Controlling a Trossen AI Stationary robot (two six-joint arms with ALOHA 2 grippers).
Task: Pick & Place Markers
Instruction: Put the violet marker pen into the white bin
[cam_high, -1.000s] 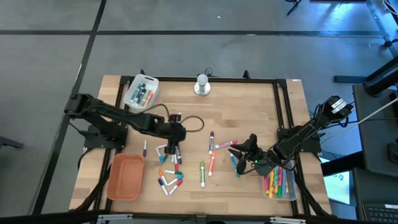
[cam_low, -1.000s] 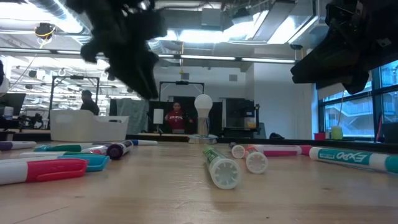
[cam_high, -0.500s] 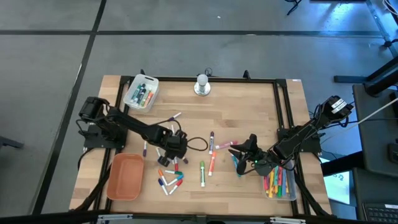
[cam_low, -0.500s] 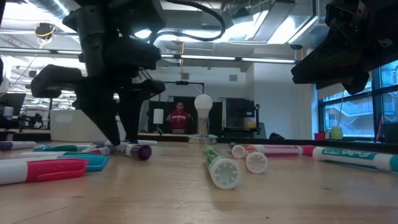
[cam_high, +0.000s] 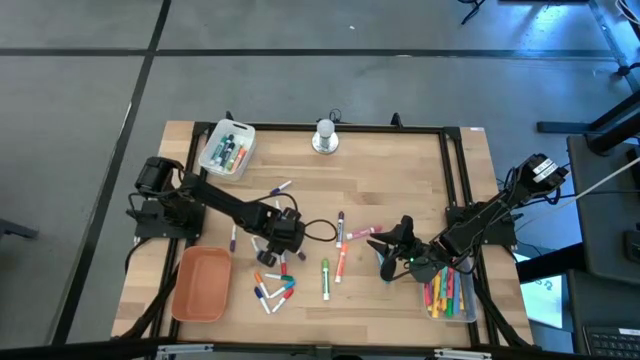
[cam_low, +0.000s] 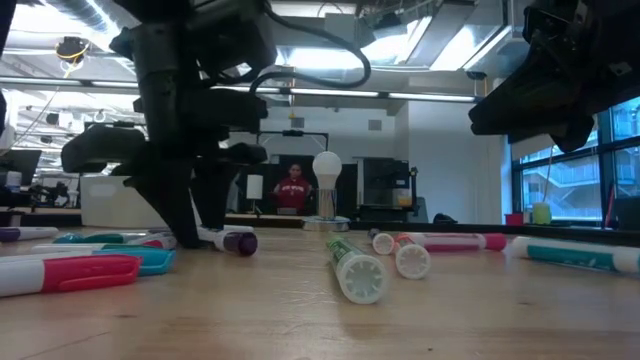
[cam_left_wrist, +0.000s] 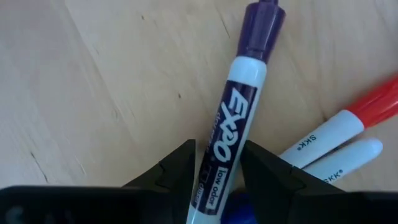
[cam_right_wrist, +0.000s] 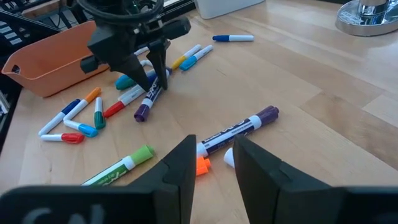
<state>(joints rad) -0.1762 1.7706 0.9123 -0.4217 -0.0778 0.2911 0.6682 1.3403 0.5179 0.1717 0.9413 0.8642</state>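
The left gripper (cam_high: 284, 240) was down at the desk (cam_high: 400, 170) left of centre, in the middle of a loose scatter of markers (cam_high: 275, 285). Its jaws stood narrowly spread on either side of a white-barrelled marker with a purple cap (cam_left_wrist: 239, 118), which lay flat on the wood; the left wrist view showed the barrel running up between the two dark fingers (cam_left_wrist: 171, 177), with small gaps on both sides, so whether they actually pressed it I could not tell. Just beside that marker lay a red-capped one (cam_left_wrist: 348, 121) and another white one (cam_left_wrist: 345, 158).

The right gripper (cam_high: 392, 252) hung low over the right part of the desk, near the clear tray (cam_high: 450, 295) at the right near corner, which held a bundle of coloured markers. Its jaws were slightly spread and held nothing; past them lay another purple-capped marker (cam_right_wrist: 239, 129), an orange stub (cam_right_wrist: 202, 165) and a green-capped marker (cam_right_wrist: 124, 165).

More markers lay near the desk's middle: a green one (cam_high: 325, 278), an orange one (cam_high: 340, 262) and a pink one (cam_high: 362, 232). An orange tray (cam_high: 201, 284) sat at the left near corner, a white tray (cam_high: 226, 147) with a few markers at the far left, and a white lamp-like object (cam_high: 325, 135) at the far edge.

In the low view a person in a red top (cam_low: 293, 188) stood well behind the desk.
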